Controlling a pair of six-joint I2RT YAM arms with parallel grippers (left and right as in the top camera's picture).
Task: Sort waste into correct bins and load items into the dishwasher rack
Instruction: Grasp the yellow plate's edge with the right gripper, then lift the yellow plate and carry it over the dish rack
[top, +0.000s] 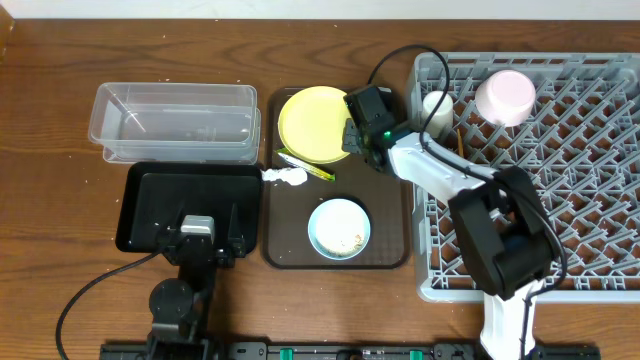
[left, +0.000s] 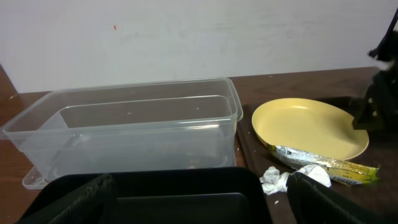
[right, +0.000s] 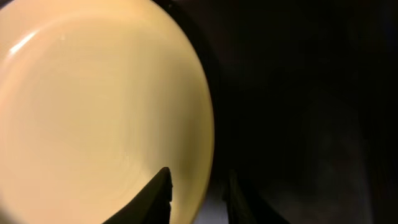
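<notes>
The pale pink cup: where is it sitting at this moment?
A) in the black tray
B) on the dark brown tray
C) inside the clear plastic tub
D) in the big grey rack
D: in the overhead view the pale pink cup stands inside the grey rack, near its far edge, away from the tray and both bins.

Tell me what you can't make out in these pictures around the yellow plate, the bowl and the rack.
- Whether the right gripper holds the yellow plate: overhead, its own body covers the tips; the right wrist view is dark, with the fingers cut by the bottom edge.
- The chopsticks in the rack: overhead, mostly behind the right arm.
- The scraps in the blue bowl: overhead, too small to identify.
</notes>
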